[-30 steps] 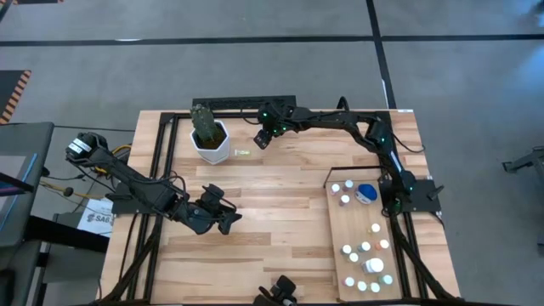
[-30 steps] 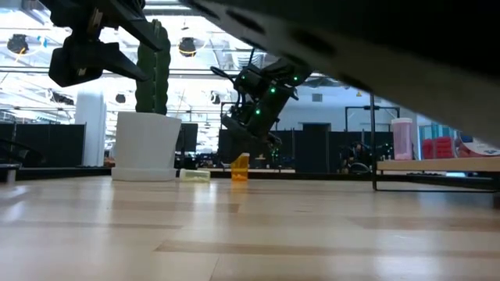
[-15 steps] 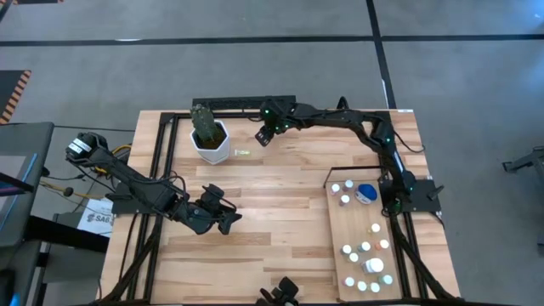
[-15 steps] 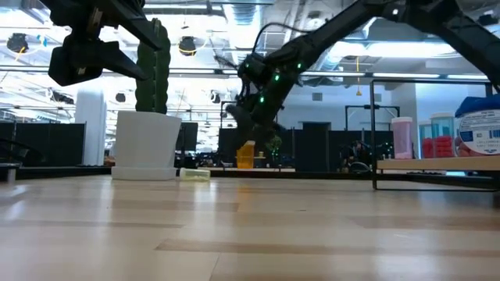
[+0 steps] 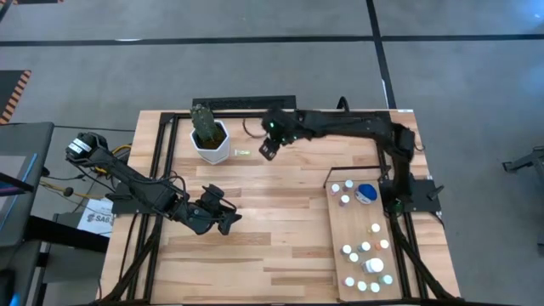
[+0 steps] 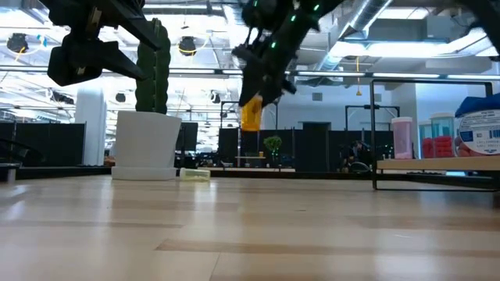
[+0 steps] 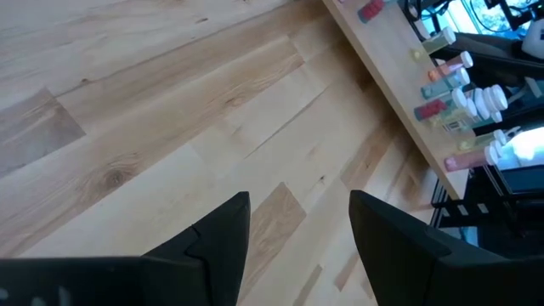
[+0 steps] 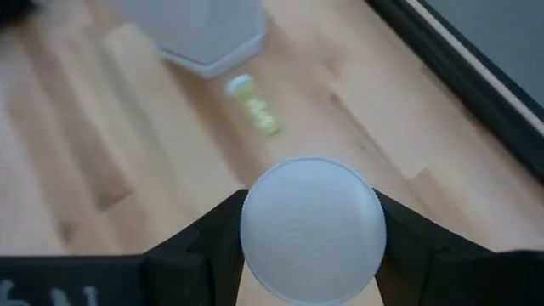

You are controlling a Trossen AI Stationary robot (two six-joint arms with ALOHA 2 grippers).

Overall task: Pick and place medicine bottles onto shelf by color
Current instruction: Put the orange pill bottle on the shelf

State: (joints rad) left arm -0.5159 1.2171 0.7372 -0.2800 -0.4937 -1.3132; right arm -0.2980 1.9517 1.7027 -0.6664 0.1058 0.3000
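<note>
My right gripper (image 5: 268,150) hangs high over the far middle of the table, shut on an orange medicine bottle (image 6: 251,114) whose white cap (image 8: 310,229) fills its wrist view. A yellow-green bottle (image 5: 242,152) lies on its side on the tabletop beside the cactus pot (image 5: 210,141). The shelf (image 5: 361,234), a pale panel at the table's right, carries several small bottles standing upright. My left gripper (image 5: 223,218) waits open above the left middle of the table, nothing between its fingers (image 7: 223,240). My right gripper pinches the orange bottle between its two fingers (image 8: 212,246), which sit on opposite sides at its white cap (image 8: 255,234). They come at it slanting down from above. The orange body (image 6: 251,117) hangs below the fingers, nearly upright and lifted clear of the table.
The white pot with the cactus (image 6: 145,144) stands at the far left, close to the lying yellow-green bottle (image 6: 195,175). A black frame rail (image 5: 242,102) runs along the far edge. Bare planks lie between the pot and the shelf (image 7: 399,81).
My right gripper has risen steeply and come a little toward the near edge, carrying the orange bottle from the tabletop up into the air, clear of it. The yellow-green bottle has stayed where it lay.
</note>
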